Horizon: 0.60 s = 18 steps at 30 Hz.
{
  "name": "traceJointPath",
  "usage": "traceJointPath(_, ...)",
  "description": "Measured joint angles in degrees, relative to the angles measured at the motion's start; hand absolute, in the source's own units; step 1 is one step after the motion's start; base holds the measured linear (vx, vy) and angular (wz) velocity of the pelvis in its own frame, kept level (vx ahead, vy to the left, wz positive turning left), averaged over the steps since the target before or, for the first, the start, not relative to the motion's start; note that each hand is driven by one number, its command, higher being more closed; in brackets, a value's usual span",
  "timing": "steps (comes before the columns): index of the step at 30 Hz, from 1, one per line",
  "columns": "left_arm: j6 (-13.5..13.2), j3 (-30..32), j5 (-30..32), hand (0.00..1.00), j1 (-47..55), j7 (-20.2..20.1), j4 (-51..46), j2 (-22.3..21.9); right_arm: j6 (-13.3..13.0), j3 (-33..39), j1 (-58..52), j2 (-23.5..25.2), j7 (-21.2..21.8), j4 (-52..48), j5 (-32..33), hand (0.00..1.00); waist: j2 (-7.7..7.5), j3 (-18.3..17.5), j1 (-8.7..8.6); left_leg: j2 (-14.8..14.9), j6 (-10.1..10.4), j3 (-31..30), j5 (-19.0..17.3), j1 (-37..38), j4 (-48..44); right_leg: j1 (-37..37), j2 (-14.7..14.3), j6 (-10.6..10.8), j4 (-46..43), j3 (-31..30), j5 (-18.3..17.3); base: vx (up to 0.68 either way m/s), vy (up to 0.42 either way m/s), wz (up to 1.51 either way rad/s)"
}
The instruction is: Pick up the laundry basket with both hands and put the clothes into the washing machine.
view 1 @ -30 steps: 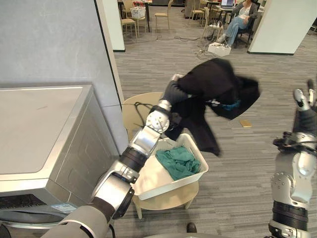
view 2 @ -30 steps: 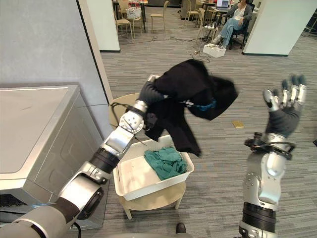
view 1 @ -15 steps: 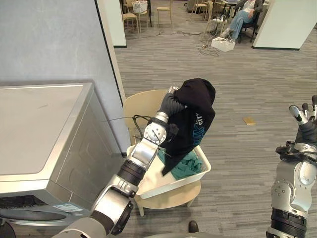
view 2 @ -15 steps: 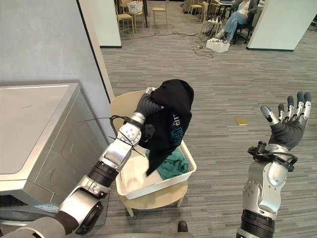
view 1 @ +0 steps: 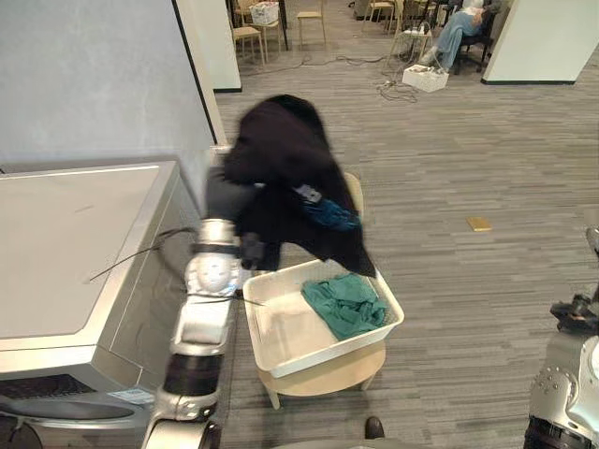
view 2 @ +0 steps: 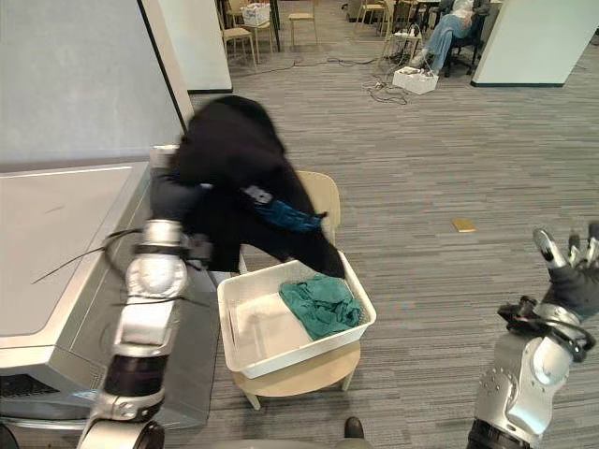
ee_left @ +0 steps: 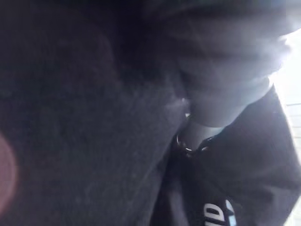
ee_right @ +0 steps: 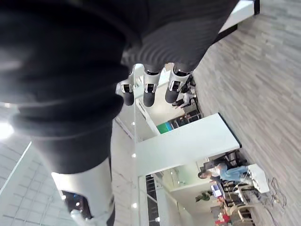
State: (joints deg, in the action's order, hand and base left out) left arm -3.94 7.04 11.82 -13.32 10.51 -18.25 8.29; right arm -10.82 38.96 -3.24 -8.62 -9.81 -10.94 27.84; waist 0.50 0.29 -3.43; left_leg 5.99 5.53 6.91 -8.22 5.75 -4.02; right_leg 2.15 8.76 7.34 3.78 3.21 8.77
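1. The basket (view 1: 281, 327) is white and rectangular. It sits on a wooden chair (view 1: 323, 376) just beside the washer (view 1: 65, 243); neither hand is on it.
2. A crumpled green cloth (view 1: 344, 304) lies in the basket's right half, and the left half is bare.
3. A black garment (view 1: 281, 159) is up in the air, bunched over the end of the left arm (view 1: 208, 281). Its loose tail hangs down towards the basket's back rim; I can't tell whether it touches.
4. The left arm stands nearly upright between the washer's corner and the basket. The left hand is buried in the black cloth, gripping it.
5. The right hand (view 2: 573, 281) is raised well off to the right, palm up, with its fingers (ee_right: 146, 89) straight and spread, holding nothing.
6. The black garment has a blue patch and some pale lettering, too cut off to read.
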Motion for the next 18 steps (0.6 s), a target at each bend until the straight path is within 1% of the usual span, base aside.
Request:
traceJointPath(1, -0.54, 4.07, 0.00, 1.00, 2.11, 0.35, -2.43, 0.13, 0.00, 1.34, -1.00, 0.66, 0.04, -0.01, -0.67, 0.00, 0.03, -0.02, 0.17, -0.01, 0.00, -0.03, 0.00, 0.03, 0.01, -0.01, 0.02, 0.00, -0.04, 0.05, -0.02, 0.00, 0.000, 0.00)
traceJointPath(2, -0.80, 6.20, -0.04, 1.00, 3.24, 0.75, -3.57, 0.18, -0.01, 2.17, -1.53, 1.08, 0.08, -0.02, -0.99, 0.00, 0.05, -0.03, 0.22, -0.01, 0.00, -0.06, 0.00, 0.02, 0.01, -0.01, 0.02, -0.01, -0.05, 0.07, -0.03, 0.00, 0.000, 0.00)
traceJointPath(3, -1.20, 10.74, -0.13, 1.00, 5.42, 1.33, -5.71, 0.22, 0.00, 3.89, -2.69, 1.93, 0.05, -0.01, -1.43, 0.00, 0.09, -0.05, 0.34, -0.01, 0.00, -0.18, 0.00, 0.00, 0.04, -0.04, 0.03, -0.04, -0.05, 0.10, -0.07, 0.00, 0.000, 0.05)
traceJointPath(4, -1.71, 15.46, -0.13, 1.00, 7.55, 2.51, -7.48, 0.23, 0.01, 5.73, -4.22, 2.77, 0.06, -0.01, -1.50, 0.00, 0.16, -0.08, 0.56, 0.00, 0.00, -0.34, 0.00, 0.00, 0.07, -0.13, 0.05, -0.07, -0.05, 0.26, -0.14, 0.00, 0.000, 0.06)
traceJointPath(5, -1.75, 17.75, -0.11, 1.00, 8.62, 3.09, -8.32, 0.23, 0.00, 6.71, -4.90, 3.34, 0.05, -0.01, -1.50, 0.00, 0.19, -0.10, 0.65, 0.01, 0.00, -0.44, 0.00, 0.02, 0.08, -0.22, 0.06, -0.12, -0.05, 0.37, -0.20, 0.00, 0.000, 0.10)
traceJointPath(7, -1.95, 25.58, -0.05, 1.00, 13.12, 5.41, -10.94, 0.25, 0.01, 10.28, -7.58, 5.95, 0.07, -0.01, -1.49, 0.00, 0.43, -0.30, 1.00, 0.00, 0.00, -0.91, 0.00, 0.19, 0.16, -0.75, 0.21, -0.12, -0.03, 1.26, -0.40, 0.00, -0.001, 0.14)
traceJointPath(9, -2.12, 29.82, 0.12, 1.00, 16.15, 6.64, -12.20, 0.24, 0.01, 12.22, -9.51, 7.50, 0.02, -0.01, -1.50, 0.00, 0.73, -0.89, 1.15, -0.02, 0.00, -1.01, 0.01, 0.13, 0.29, -0.84, 0.30, -0.08, -0.05, 1.48, -0.55, 0.00, -0.004, 0.11)
traceJointPath(11, -2.19, 36.63, 0.38, 1.00, 21.55, 9.15, -13.98, -0.27, 0.02, 13.53, -12.58, 10.29, 0.01, -0.02, -1.45, 0.00, 1.28, -1.67, 1.46, 0.03, -0.01, -1.11, 0.01, 0.17, 0.33, -0.99, 0.36, -0.12, -0.21, 1.75, -0.76, 0.00, -0.011, 0.07)
traceJointPath(13, -2.22, 38.71, 0.41, 1.00, 23.43, 9.97, -14.58, -1.25, 0.02, 13.53, -14.20, 11.71, 0.02, -0.04, -1.45, 0.00, 1.48, -1.99, 1.74, 0.08, -0.01, -1.26, 0.01, 0.18, 0.23, -1.03, 0.39, -0.12, -0.61, 1.99, -1.10, -0.01, -0.013, 0.10)
traceJointPath(15, -2.21, 41.05, 0.36, 1.00, 26.71, 11.40, -15.87, -4.33, 0.18, 13.20, -17.56, 14.23, 0.04, -0.81, -1.38, 0.00, 1.77, -2.47, 2.24, 0.40, -0.16, -1.59, -0.42, 0.69, 0.06, -2.25, 0.47, -0.21, -0.98, 3.37, -2.03, -0.03, -0.021, 0.20)
traceJointPath(16, -2.22, 41.72, 0.34, 1.00, 28.17, 11.97, -16.08, -5.81, 0.19, 13.14, -19.01, 15.04, 0.03, -1.66, -1.38, 0.00, 1.64, -2.67, 2.70, 0.66, -0.22, -1.52, -0.79, 0.75, -0.32, -2.35, 0.39, -0.31, -1.51, 3.56, -2.42, -0.03, -0.025, 0.16)
traceJointPath(17, -2.14, 43.34, 0.08, 1.00, 30.35, 12.45, -16.16, -7.78, 0.33, 12.98, -20.61, 15.46, 0.04, -2.48, -1.38, 0.00, 2.34, -3.20, 2.78, 1.01, -0.45, -1.62, -1.35, 0.78, -0.68, -2.63, 0.37, -0.36, -1.88, 4.13, -2.95, -0.01, -0.020, 0.11)
traceJointPath(18, -2.07, 44.03, 0.03, 1.00, 31.38, 12.81, -16.14, -8.66, 0.40, 13.01, -21.38, 15.62, 0.01, -2.75, -1.37, 0.00, 2.30, -3.49, 2.79, 1.06, -0.52, -1.69, -1.60, 0.78, -0.85, -2.83, 0.37, -0.19, -1.92, 4.38, -3.24, 0.00, -0.019, 0.13)
